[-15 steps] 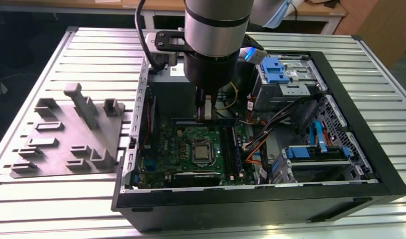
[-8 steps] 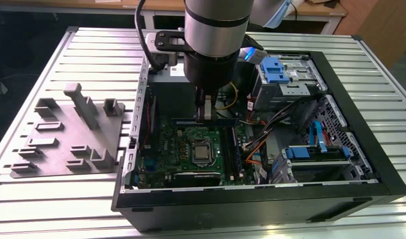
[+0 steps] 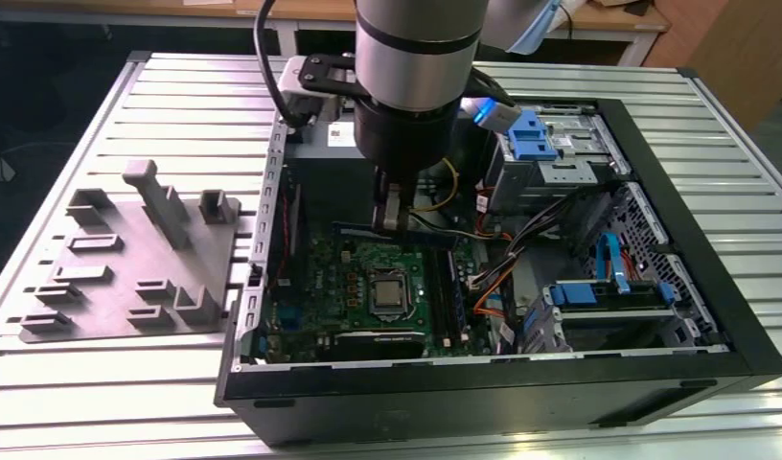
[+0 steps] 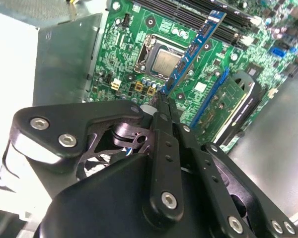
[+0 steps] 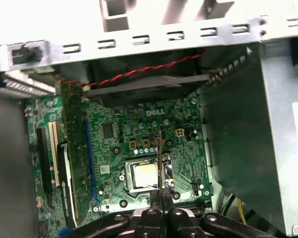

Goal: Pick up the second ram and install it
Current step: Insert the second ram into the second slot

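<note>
You are looking at a slatted metal table (image 3: 110,383), where an open case (image 3: 494,383) is lying beside a gray plate (image 3: 110,278). The gripper (image 4: 161,101) is hanging inside the case, pinching narrowly near the middle of the ram (image 4: 196,44). The blue stick is jutting out from the fingertips, tilted above the board (image 4: 124,44) and crossing over the socket (image 4: 166,62). So the pickup is looking done. The install is not: the ram is hanging clear of the board, and the slots (image 4: 179,11) beyond its far tip are waiting.
</note>
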